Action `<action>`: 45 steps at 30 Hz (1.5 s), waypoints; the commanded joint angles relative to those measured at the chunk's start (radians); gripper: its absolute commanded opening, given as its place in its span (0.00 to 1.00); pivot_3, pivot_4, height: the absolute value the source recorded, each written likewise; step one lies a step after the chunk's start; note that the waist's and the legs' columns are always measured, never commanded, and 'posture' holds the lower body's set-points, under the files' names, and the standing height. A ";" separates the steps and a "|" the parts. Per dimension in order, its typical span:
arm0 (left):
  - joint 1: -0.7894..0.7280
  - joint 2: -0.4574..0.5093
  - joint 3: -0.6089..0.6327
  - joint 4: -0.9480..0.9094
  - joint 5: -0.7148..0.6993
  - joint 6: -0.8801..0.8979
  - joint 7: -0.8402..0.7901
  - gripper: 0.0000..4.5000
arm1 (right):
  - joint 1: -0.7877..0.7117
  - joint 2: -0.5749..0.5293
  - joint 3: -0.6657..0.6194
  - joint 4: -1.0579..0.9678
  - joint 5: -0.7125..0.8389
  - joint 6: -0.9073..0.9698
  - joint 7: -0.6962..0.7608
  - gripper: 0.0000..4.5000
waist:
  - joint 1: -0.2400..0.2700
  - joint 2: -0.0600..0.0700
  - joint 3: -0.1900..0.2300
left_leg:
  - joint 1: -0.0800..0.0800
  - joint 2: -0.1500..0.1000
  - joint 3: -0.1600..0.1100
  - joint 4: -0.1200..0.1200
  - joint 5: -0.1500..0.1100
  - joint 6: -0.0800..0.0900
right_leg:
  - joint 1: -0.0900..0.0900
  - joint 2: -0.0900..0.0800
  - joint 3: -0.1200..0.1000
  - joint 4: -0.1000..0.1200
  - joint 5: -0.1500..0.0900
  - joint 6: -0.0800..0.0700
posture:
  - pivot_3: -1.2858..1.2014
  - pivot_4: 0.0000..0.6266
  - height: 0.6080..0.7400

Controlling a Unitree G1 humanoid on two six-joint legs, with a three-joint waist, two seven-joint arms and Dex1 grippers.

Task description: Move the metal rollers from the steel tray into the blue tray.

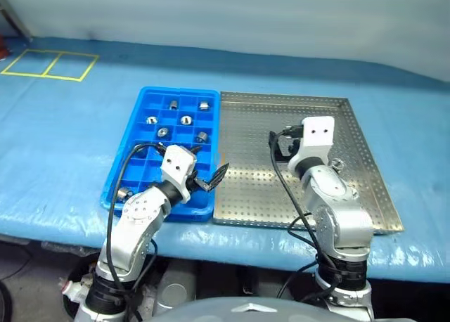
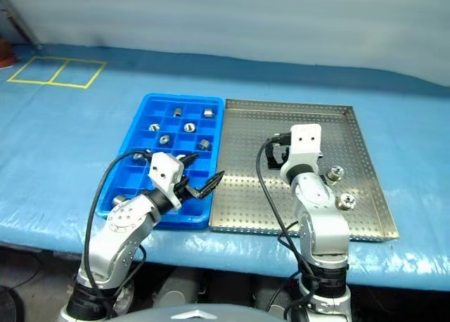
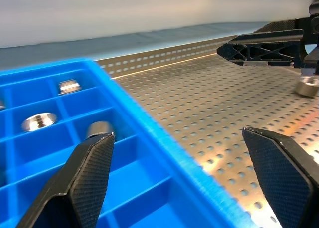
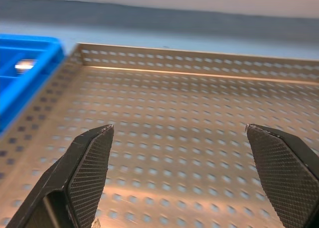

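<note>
The left gripper (image 3: 179, 183) is standing wide open and holding nothing, its two black fingers (image 3: 84, 183) spread apart; it is hovering low over the seam where the blue tray (image 1: 123, 169) meets the steel tray (image 1: 351, 136), one finger over the blue compartments and the other over the perforated metal. In the head views it is pointing toward the robot's right, its tip reaching across the blue tray's near right corner.

The right gripper (image 4: 187, 171) is also gaping open and empty, its fingers (image 4: 87, 173) parted over the bare dotted floor of the steel tray, with the tray's far rim running across ahead of it. From the head views the right arm is sitting over the middle of the steel tray, and a black finger is showing to the left of its hand.

The metal rollers are lying in two places. Most are resting in the blue tray's compartments, clustered in the far half, among them one (image 1: 185, 120) in the second row and another (image 1: 123, 192) alone near the tray's near left corner. Two more (image 2: 336, 172) are sitting on the steel tray's floor just to the right of the right arm, close together and near the tray's right rim.

The two trays are lying side by side, edges touching, on a table covered in blue sheeting (image 1: 63, 139), blue tray on the left. Yellow tape squares (image 1: 49, 64) are marking the sheeting at far left.
</note>
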 commanded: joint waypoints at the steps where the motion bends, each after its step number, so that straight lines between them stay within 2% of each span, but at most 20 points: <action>1: -0.021 -0.009 -0.016 -0.001 -0.016 -0.017 -0.018 1.00 | 0.000 0.028 -0.031 -0.049 -0.036 0.024 -0.078 1.00 | -0.021 0.000 0.000 | 0.001 0.000 0.000 0.000 0.000 0.000 | 0.000 0.000 0.001 0.000 0.000 0.000 | 0.56 0.24 1.00; 4: -0.028 -0.010 -0.021 0.008 -0.017 -0.018 -0.026 1.00 | -0.013 0.051 -0.049 -0.012 -0.071 0.016 -0.142 1.00 | -0.047 0.000 0.000 | 0.005 0.000 0.000 0.000 0.000 0.000 | 0.004 0.001 0.001 0.001 0.000 0.000 | 0.56 0.24 1.00; 8: -0.041 -0.016 -0.031 0.023 -0.016 -0.018 -0.035 1.00 | -0.078 0.073 -0.081 0.137 -0.122 -0.043 -0.243 1.00 | -0.067 0.000 0.000 | 0.013 0.001 0.000 0.000 0.000 0.000 | 0.011 0.000 0.002 0.000 0.000 0.000 | 0.55 0.24 1.00; 16: -0.049 -0.019 -0.037 0.034 -0.011 -0.022 -0.039 1.00 | -0.236 0.109 -0.184 0.440 -0.153 -0.188 -0.435 1.00 | -0.071 0.000 0.000 | 0.012 -0.001 -0.001 0.000 0.001 0.001 | 0.011 0.000 0.003 0.000 0.001 0.001 | 0.56 0.24 1.00; 22: -0.038 -0.020 -0.035 0.025 -0.007 -0.023 -0.030 1.00 | -0.304 0.122 -0.274 0.579 -0.118 -0.250 -0.529 1.00 | -0.068 0.001 0.000 | 0.012 -0.001 0.000 -0.002 0.001 0.001 | 0.011 0.000 0.004 0.000 0.001 0.001 | 0.57 0.24 1.00; 38: -0.022 0.007 -0.045 0.006 -0.018 -0.010 -0.053 1.00 | -0.327 0.128 -0.349 0.726 0.005 -0.286 -0.533 1.00 | -0.064 0.001 0.001 | 0.013 -0.001 -0.002 -0.002 0.001 0.002 | 0.011 0.000 0.004 0.000 0.001 0.001 | 0.59 0.24 1.00; 41: -0.018 0.033 -0.059 -0.005 -0.024 0.005 -0.085 1.00 | -0.323 0.121 -0.344 0.732 0.012 -0.294 -0.536 0.86 | -0.065 0.001 0.001 | 0.013 -0.001 -0.002 -0.002 0.001 0.002 | 0.011 0.000 0.004 0.000 0.001 0.001 | 0.59 0.24 1.00; 45: -0.012 0.082 -0.086 -0.020 -0.039 0.023 -0.143 1.00 | -0.321 0.115 -0.333 0.732 0.018 -0.299 -0.530 0.57 | -0.065 0.001 0.001 | 0.013 -0.001 -0.002 -0.002 0.001 0.002 | 0.011 0.000 0.004 0.000 0.001 0.001 | 0.58 0.24 1.00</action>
